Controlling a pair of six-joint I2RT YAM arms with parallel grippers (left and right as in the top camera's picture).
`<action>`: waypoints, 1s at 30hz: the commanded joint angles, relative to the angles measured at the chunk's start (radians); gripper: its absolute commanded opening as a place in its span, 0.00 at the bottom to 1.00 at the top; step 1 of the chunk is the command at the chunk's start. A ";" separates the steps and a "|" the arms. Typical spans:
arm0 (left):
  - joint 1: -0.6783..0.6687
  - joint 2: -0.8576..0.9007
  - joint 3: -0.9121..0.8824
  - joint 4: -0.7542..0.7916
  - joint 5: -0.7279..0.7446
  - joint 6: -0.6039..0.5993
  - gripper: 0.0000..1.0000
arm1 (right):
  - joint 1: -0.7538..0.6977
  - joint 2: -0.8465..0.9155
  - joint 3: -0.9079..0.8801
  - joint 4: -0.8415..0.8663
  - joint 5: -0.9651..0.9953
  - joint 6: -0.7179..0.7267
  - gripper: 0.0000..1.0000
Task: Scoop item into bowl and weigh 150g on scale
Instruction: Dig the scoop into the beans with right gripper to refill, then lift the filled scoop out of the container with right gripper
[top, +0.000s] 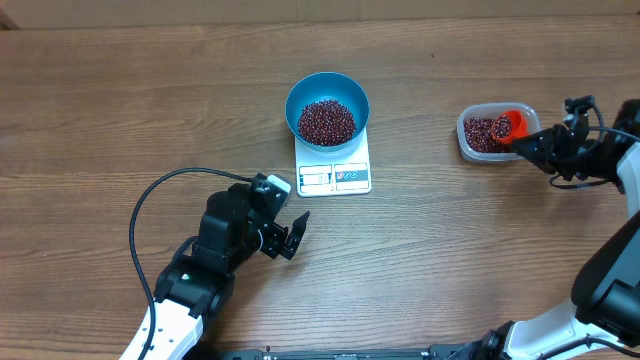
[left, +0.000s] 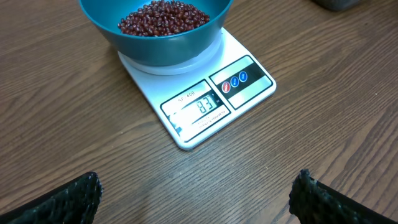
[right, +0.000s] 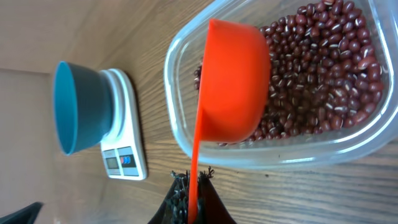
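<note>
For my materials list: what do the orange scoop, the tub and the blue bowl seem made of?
Scoop: likely plastic, smooth, evenly orange, soft sheen. Tub: clear plastic, beans show through its wall. Bowl: smooth blue, probably plastic; glazed ceramic possible.

The overhead view looks straight down on the table (top: 100, 80); both wrist views look low and near; all three share the scale (top: 334, 177).
</note>
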 joint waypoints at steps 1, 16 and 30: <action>-0.004 0.001 -0.007 0.001 0.011 -0.002 1.00 | -0.018 0.005 -0.010 -0.021 -0.124 -0.073 0.04; -0.004 0.001 -0.007 0.002 0.011 -0.002 1.00 | 0.012 0.005 0.014 -0.117 -0.348 -0.119 0.04; -0.004 0.001 -0.007 0.001 0.011 -0.002 1.00 | 0.347 0.005 0.180 -0.102 -0.284 0.016 0.04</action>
